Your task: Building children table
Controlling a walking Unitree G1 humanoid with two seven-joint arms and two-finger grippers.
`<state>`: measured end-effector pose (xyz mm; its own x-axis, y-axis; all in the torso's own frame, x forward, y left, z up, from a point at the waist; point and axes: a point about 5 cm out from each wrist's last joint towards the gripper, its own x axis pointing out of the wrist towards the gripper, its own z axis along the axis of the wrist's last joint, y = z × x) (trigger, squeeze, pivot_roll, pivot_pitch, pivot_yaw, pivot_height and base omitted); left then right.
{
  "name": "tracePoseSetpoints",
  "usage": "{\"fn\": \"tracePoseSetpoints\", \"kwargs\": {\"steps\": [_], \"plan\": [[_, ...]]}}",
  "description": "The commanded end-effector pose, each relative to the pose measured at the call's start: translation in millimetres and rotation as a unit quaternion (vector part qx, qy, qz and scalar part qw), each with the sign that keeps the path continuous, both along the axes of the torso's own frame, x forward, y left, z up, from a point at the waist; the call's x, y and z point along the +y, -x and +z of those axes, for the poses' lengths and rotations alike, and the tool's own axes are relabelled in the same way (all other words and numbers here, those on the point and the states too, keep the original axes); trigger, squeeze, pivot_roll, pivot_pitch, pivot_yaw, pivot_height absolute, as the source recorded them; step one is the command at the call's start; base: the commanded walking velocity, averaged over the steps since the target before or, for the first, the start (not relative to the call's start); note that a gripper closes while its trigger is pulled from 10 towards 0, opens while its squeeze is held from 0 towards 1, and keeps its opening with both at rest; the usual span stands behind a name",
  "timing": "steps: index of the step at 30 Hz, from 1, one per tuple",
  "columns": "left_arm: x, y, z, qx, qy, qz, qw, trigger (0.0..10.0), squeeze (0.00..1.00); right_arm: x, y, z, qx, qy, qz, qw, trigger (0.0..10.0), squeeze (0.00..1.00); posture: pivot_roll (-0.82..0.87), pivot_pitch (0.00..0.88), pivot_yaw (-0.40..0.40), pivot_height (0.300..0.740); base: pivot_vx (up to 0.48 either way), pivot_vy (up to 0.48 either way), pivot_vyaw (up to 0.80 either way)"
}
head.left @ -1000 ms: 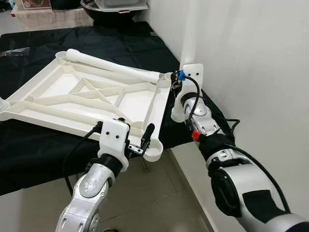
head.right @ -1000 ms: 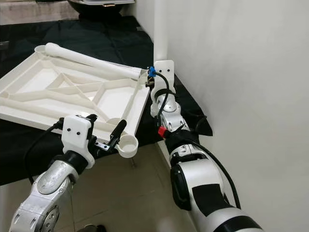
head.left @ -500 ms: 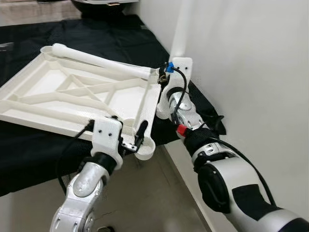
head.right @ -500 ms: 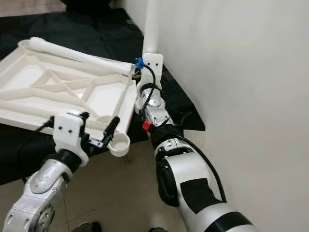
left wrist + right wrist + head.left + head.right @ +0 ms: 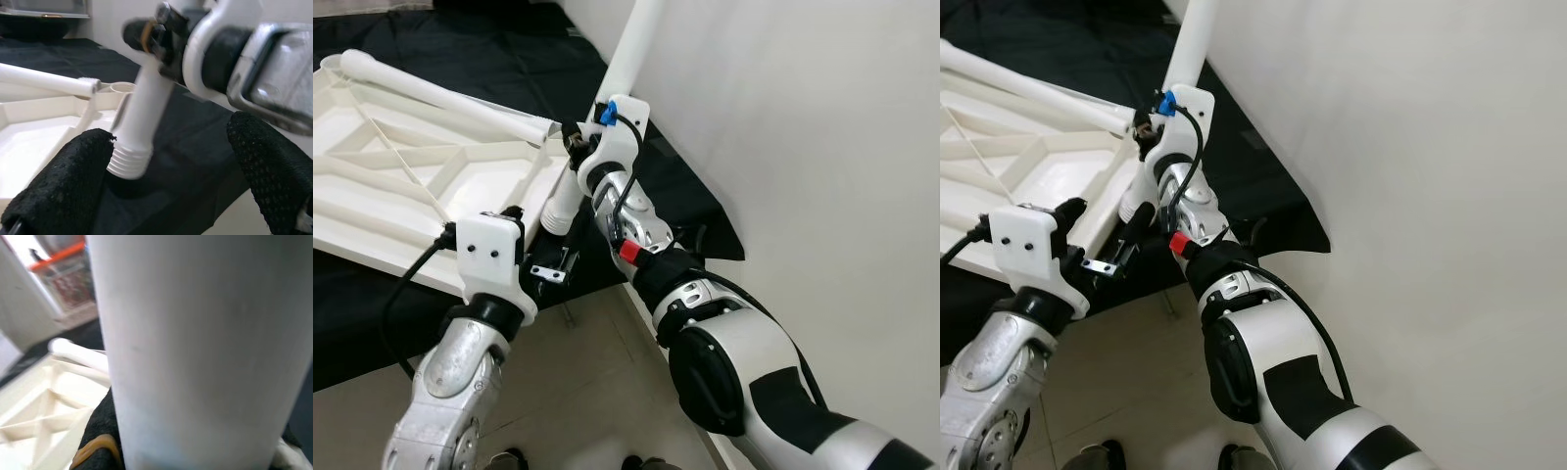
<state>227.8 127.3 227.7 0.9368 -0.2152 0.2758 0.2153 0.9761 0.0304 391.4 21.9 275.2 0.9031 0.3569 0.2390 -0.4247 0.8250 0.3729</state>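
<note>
Leg-fitting time: the right gripper (image 5: 576, 145) is clenched around a white table leg (image 5: 628, 54), tilted, its threaded end just off the corner of the upturned tabletop (image 5: 431, 176) on the black cloth (image 5: 685, 196). The left gripper (image 5: 558, 266) hangs released beside that corner; next, I'd judge, the thread must be lined up over the corner socket (image 5: 122, 87) and twisted in.

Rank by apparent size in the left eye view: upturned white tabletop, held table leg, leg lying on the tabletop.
1. Upturned white tabletop, partly cropped.
2 and 3. Held table leg and lying leg: unsure; both cropped or partly hidden.
</note>
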Motion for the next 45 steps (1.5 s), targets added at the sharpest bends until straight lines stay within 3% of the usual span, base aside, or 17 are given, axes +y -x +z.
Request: {"fn": "tracePoseSetpoints", "kwargs": {"steps": [1,4,7,9,14,16,17,23,35,45], "plan": [[-4.7,1.5,-5,0.007,-0.002,-0.009,1.000,10.0,0.00,24.5,12.8,5,-0.019,-0.007,0.044,0.999,10.0,0.00,0.13,0.202,-0.173,0.740,0.000,0.000,0.00],[-7.1,1.6,-7,0.013,-0.003,-0.015,1.000,10.0,0.00,12.4,8.8,5,-0.044,0.020,0.028,0.998,10.0,0.00,0.12,0.197,-0.168,0.740,0.000,0.000,0.00],[-10.9,-0.4,-15,0.029,-0.003,-0.026,0.999,10.0,0.00,-35.1,0.0,5,-0.112,0.054,-0.009,0.992,10.0,0.00,0.11,0.165,-0.147,0.740,0.000,0.000,0.00],[-12.6,-2.0,-19,0.034,-0.004,-0.030,0.999,10.0,0.00,-56.6,0.8,11,-0.152,0.056,-0.027,0.986,10.0,0.00,0.11,0.153,-0.137,0.740,0.000,0.000,0.22],[-16.7,-3.9,-22,0.035,-0.006,-0.040,0.999,10.0,0.00,-77.3,3.3,21,-0.181,0.054,-0.045,0.981,10.0,0.00,0.10,0.138,-0.127,0.740,0.000,0.000,0.59],[-16.7,-3.9,-22,0.035,-0.006,-0.040,0.999,10.0,0.00,-77.3,3.3,21,-0.181,0.054,-0.045,0.981,10.0,0.00,0.10,0.138,-0.127,0.740,0.000,0.000,0.80],[-20.8,-5.8,-24,0.036,-0.008,-0.048,0.998,10.0,0.00,-92.5,8.6,29,-0.199,0.052,-0.051,0.977,10.0,0.00,0.10,0.106,-0.102,0.740,0.000,0.000,0.80],[-23.2,-6.9,-29,0.041,-0.009,-0.055,0.998,10.0,0.00,-99.2,14.3,30,-0.215,0.066,-0.038,0.974,10.0,0.00,0.11,0.081,-0.091,0.740,0.000,0.000,0.80],[-30.0,1.8,-47,0.065,-0.004,-0.063,0.996,10.0,0.00,-120.0,20.4,-15,-0.166,0.113,-0.014,0.979,10.0,0.00,0.11,0.041,-0.086,0.740,0.000,0.000,0.80],[-31.2,-0.2,-50,0.065,-0.003,-0.065,0.996,10.0,0.00,-126.3,21.0,-14,-0.158,0.122,-0.018,0.980,10.0,0.00,0.10,0.028,-0.082,0.740,0.000,0.000,0.80]]}}
